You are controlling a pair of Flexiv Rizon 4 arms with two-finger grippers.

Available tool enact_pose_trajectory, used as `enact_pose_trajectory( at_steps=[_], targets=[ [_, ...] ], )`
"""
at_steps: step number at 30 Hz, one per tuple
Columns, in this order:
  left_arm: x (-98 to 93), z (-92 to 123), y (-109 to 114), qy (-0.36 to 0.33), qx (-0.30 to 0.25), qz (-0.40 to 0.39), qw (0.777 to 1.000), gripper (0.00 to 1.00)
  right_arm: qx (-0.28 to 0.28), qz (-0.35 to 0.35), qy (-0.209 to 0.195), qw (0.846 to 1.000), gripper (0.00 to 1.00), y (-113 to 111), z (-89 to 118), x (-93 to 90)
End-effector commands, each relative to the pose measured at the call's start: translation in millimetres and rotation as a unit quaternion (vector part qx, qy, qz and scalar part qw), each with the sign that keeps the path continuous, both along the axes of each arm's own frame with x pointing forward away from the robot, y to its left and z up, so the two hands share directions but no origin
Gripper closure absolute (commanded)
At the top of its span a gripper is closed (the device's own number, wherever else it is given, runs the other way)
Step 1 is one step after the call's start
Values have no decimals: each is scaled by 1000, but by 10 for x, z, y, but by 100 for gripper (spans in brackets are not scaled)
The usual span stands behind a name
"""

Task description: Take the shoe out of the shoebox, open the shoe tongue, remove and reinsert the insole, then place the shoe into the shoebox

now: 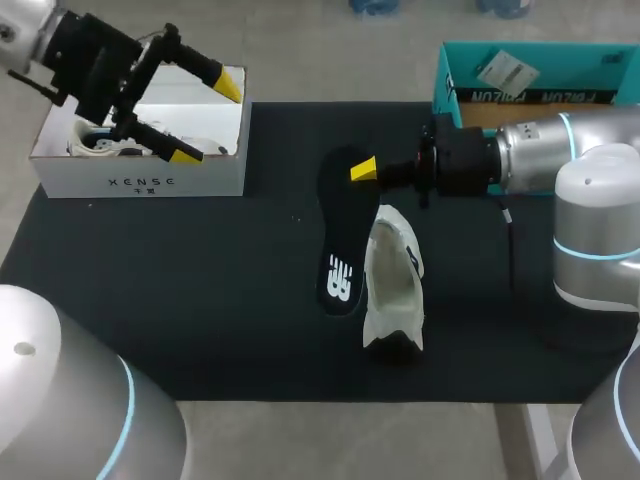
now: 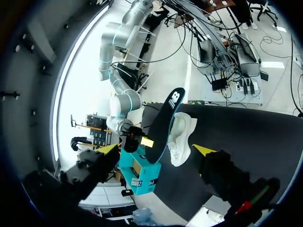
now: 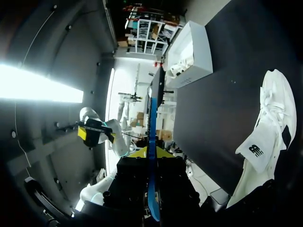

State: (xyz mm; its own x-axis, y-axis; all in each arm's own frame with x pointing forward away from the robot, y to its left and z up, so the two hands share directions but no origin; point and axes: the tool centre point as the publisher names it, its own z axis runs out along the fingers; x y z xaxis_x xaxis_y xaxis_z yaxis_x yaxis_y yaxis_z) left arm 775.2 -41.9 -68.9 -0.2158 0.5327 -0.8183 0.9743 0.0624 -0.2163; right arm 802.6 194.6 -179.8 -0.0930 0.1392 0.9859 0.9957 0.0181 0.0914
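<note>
My right gripper [image 1: 365, 170] is shut on one end of the black insole [image 1: 338, 235], which hangs over the black mat just left of the white shoe [image 1: 393, 290]. The shoe stands on its sole mid-table, its opening facing up. In the right wrist view the insole [image 3: 152, 118] runs edge-on out from between the fingers, with the shoe [image 3: 265, 127] to one side. My left gripper [image 1: 208, 120] stands open above the white shoebox [image 1: 150, 182] at the back left, holding nothing. From the left wrist, its gripper [image 2: 156, 150] looks across at the insole [image 2: 163, 123] and shoe [image 2: 180, 137].
A second white shoe [image 1: 100, 142] lies inside the white shoebox. A teal box [image 1: 540, 75] stands at the back right behind my right arm. The black mat [image 1: 200, 290] covers the table between them.
</note>
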Motion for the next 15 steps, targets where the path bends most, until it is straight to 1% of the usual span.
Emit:
enact_pose_trajectory(
  at_steps=[1,3,15],
  targets=[
    [-74,-96,83,-22,-129,38,991,0,0,-1,0,1000,100,20,-6,2],
    [-55,-65,116,-26,-112,28,993,0,0,-1,0,1000,100,20,-6,2],
    [-55,-65,116,-26,-112,28,993,0,0,-1,0,1000,100,20,-6,2]
  ],
)
